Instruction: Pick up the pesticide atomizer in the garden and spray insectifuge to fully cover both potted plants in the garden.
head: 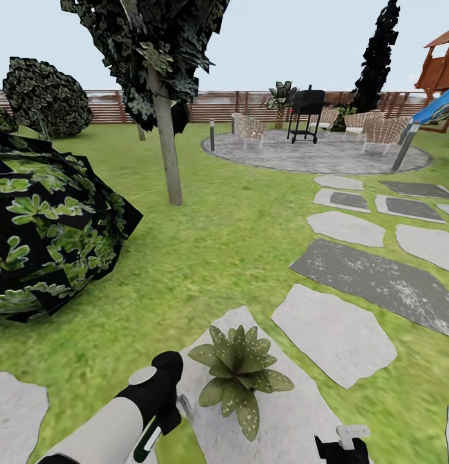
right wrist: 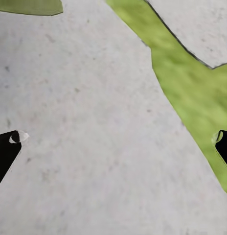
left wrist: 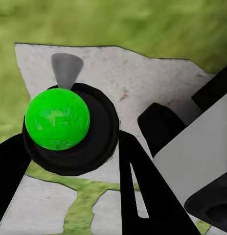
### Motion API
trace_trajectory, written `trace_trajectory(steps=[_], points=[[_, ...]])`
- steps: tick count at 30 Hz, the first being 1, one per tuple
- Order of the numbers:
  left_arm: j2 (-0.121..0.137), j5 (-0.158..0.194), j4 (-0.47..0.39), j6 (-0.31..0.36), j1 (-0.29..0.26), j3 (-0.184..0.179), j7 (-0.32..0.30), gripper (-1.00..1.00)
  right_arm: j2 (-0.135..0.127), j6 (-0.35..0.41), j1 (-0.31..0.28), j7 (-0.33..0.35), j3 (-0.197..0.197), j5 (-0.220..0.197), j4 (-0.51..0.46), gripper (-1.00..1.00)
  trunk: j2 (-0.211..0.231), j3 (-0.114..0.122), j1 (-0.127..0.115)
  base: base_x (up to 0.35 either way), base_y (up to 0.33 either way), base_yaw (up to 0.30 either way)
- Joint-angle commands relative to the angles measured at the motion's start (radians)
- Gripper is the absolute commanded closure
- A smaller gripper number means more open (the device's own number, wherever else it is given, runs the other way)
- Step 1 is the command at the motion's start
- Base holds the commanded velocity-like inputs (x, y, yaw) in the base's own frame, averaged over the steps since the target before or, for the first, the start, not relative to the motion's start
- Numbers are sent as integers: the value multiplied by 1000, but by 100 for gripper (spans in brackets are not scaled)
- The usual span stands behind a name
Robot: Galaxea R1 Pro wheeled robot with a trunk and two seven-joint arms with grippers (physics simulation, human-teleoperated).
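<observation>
A potted plant (head: pixel 239 377), a rosette of pointed, pale-speckled green leaves, stands on a pale stepping slab (head: pixel 295 419) close in front of me; the leaves hide its pot. My left gripper (head: pixel 168 412) hangs just left of the plant. In the left wrist view it (left wrist: pixel 69 164) is shut on the pesticide atomizer (left wrist: pixel 58 119), which has a bright green round top, a black collar and a grey cone nozzle. My right gripper (head: pixel 344 446) hovers low to the right of the plant. Its fingers stand wide open over bare slab (right wrist: pixel 94 147), holding nothing (right wrist: pixel 117 142).
A big dark-leaved bush (head: pixel 44 238) crowds the left side. A tree trunk (head: pixel 168 148) rises ahead on the lawn. Grey stepping slabs (head: pixel 373 277) lead right toward a round patio (head: pixel 315 158) with chairs and a black grill (head: pixel 306 113), backed by a brown fence (head: pixel 218 106).
</observation>
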Motion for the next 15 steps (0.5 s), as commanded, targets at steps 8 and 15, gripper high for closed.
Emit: trace_trajectory(steps=[8,15], points=[[0,-9,-17,6,7,1,-10,100,0,-3,-1,5,-10,5,0,-100,0,-1,0,219,0,0],[0,-10,-21,10,8,2,-10,100,1,-4,-1,5,-10,3,-2,-100,-14,-8,8,7,0,0]])
